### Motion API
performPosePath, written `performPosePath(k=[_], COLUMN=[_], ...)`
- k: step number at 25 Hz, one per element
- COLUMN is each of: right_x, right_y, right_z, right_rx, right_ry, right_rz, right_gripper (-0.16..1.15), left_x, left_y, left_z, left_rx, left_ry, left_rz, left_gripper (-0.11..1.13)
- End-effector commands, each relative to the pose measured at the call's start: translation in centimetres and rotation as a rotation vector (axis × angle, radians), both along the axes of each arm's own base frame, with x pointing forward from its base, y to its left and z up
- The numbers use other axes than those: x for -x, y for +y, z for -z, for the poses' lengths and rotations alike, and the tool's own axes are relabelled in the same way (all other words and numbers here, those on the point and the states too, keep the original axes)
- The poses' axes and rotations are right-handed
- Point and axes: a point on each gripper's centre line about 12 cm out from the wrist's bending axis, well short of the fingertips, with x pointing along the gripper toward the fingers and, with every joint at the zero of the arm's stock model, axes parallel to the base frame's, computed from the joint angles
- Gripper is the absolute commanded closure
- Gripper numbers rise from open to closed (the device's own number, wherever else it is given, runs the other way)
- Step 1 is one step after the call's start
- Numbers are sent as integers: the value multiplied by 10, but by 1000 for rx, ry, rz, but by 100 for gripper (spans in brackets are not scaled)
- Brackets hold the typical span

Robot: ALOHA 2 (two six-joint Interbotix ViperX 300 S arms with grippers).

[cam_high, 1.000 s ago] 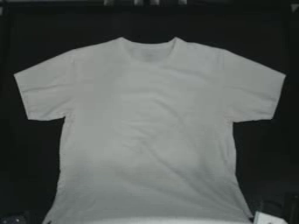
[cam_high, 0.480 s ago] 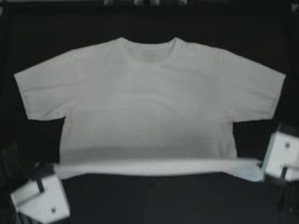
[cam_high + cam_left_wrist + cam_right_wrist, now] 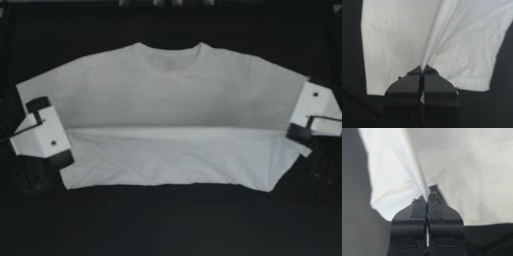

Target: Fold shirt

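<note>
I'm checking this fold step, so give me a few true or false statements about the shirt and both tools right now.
1. The plain white soft-cloth T-shirt has its bottom part folded up over its middle. True.
2. The left tool is open above bare table. False: it is shut on the shirt's cloth.
3. The right tool is pinching cloth. True.
4. The collar points toward the overhead picture's bottom. False: it lies at the top.
5. Both tools are at the shirt's collar. False: they are at its two sides, at the fold.
</note>
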Motion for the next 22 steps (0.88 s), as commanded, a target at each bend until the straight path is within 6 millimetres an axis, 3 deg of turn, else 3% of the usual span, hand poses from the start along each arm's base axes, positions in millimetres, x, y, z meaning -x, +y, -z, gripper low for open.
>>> performPosePath(k=[1, 14, 22], right_x=[2, 14, 7], right_y=[-29, -106, -160], right_z=[-6, 10, 34], right_rx=[31, 63, 98], right_ry=[-33, -75, -60], right_rz=[92, 256, 317], right_gripper=[92, 91, 91], left_x=[9, 12, 8], left_y=[26, 121, 173], left_z=[-5, 5, 33], left_rx=[2, -47, -61], left_ry=[-37, -81, -36], left_rz=[-50, -180, -259], left_gripper=[96, 96, 96])
